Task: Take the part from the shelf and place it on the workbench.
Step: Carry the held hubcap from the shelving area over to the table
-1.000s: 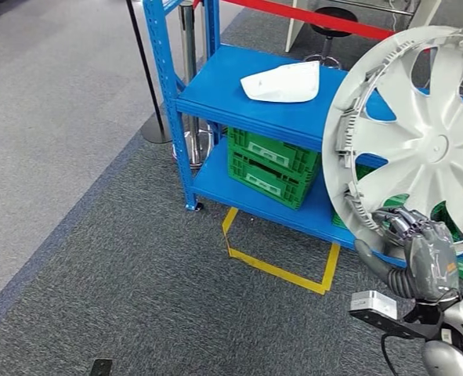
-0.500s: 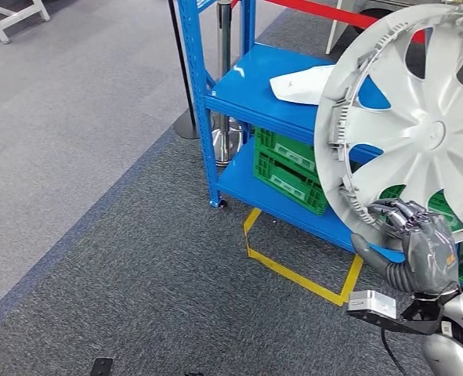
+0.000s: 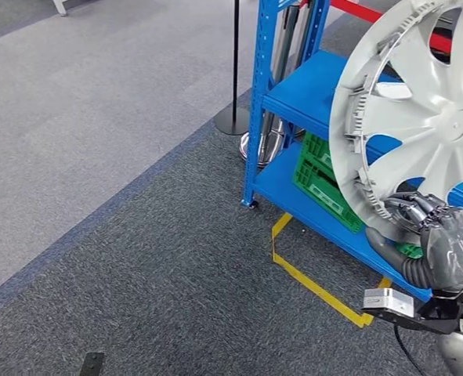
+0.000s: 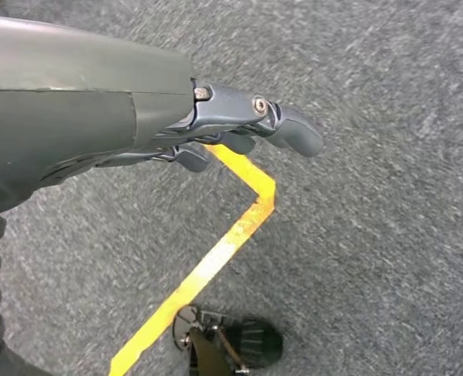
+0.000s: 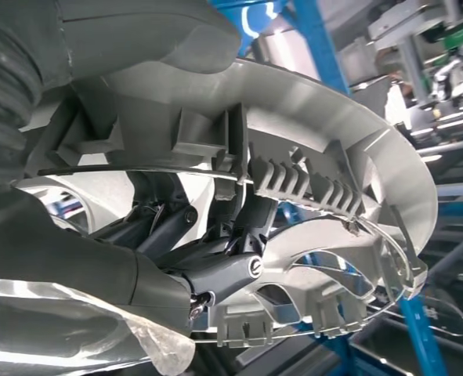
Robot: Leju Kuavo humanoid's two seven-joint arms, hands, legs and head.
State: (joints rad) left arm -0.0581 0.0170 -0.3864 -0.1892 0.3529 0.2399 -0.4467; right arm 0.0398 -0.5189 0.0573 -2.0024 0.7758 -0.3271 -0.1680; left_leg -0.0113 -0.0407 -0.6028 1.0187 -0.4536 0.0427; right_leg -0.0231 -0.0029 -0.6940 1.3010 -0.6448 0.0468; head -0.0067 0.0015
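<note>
A large silver wheel cover [image 3: 421, 117] stands upright on the right of the head view, in front of the blue shelf [image 3: 299, 98]. My right hand [image 3: 439, 239] grips its lower rim, thumb on one side and fingers through the spokes. The right wrist view looks into the cover's ribbed back [image 5: 312, 180], with my right hand's dark fingers [image 5: 217, 270] hooked behind a spoke. My left hand [image 4: 234, 129] hangs over the carpet with its fingers stretched out and nothing in it.
The shelf's lower level carries green crates [image 3: 320, 176]. Yellow tape [image 3: 312, 278] marks a box on the dark carpet before the shelf. A black stanchion base [image 3: 232, 119] and a chrome post [image 3: 276, 86] stand left of the shelf. Lighter grey carpet spreads to the left.
The whole view has swung left, so the shelf and tape box slide toward the right edge. My right hand keeps its grip on the wheel cover.
</note>
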